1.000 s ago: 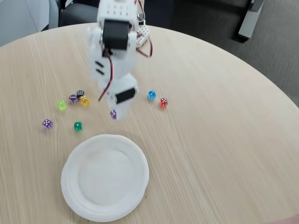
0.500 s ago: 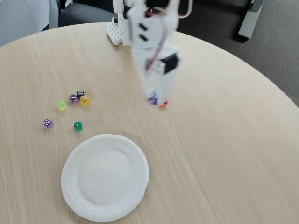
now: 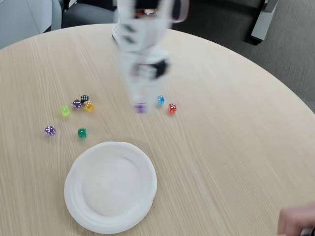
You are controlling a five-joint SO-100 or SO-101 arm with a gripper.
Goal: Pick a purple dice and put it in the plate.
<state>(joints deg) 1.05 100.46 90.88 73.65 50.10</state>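
In the fixed view, the white arm is seen heavily blurred over the far middle of the round wooden bench [image 3: 236,147], reaching down toward the viewer. At the lower end of the blur the pincer [image 3: 140,105] is found, with a purple dice [image 3: 141,107] at its tip. The dice appears to be held between the fingers, and it is lifted off the bench. The plate [image 3: 110,187] lies near the bench's near edge, left of centre, with nothing on it, well apart from the held dice.

Just right of the pincer a blue die [image 3: 160,100] and a red die [image 3: 172,107] are seen. Toward the left edge a cluster is formed by a black die [image 3: 84,98], a greyish-purple die [image 3: 77,103], a yellow die [image 3: 89,105] and a lime die [image 3: 65,110]. Nearer the plate a second violet die [image 3: 49,130] and a green die [image 3: 82,132] are set apart. A hand [image 3: 297,222] is visible at the near right corner of the picture.
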